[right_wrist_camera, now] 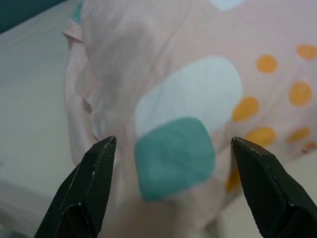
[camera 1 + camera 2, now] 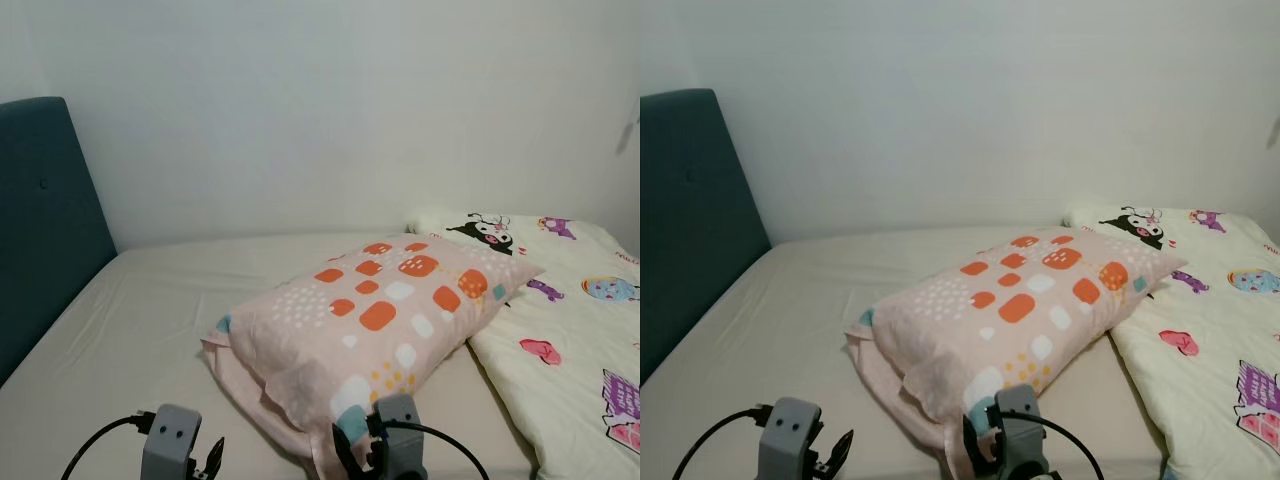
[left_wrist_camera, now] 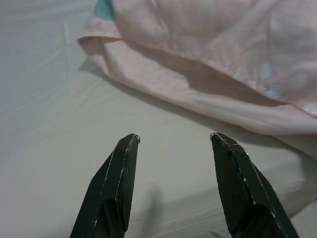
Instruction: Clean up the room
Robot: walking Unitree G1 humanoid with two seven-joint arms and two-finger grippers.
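- Head views: pillow (image 2: 375, 320) lying on the bed (image 2: 130, 330), long axis running diagonally from the near corner by the grippers up toward the cartoon-print blanket (image 2: 575, 320) on the right, far corner resting on that blanket's edge. Teal headboard (image 2: 45, 220) off to the left.
- Head views again: right gripper (image 2: 988, 448) right at the pillow's near corner, clearly the nearer arm; left gripper (image 2: 212, 462) low over bare sheet, beside the pillow's left flank.
- Left wrist view: left gripper (image 3: 173, 141) spread open and empty, pillow edge ahead, not touching.
- Right wrist view: right gripper (image 1: 173, 144) spread wide, pillow corner directly between and just beyond the tips, nothing clamped yet.
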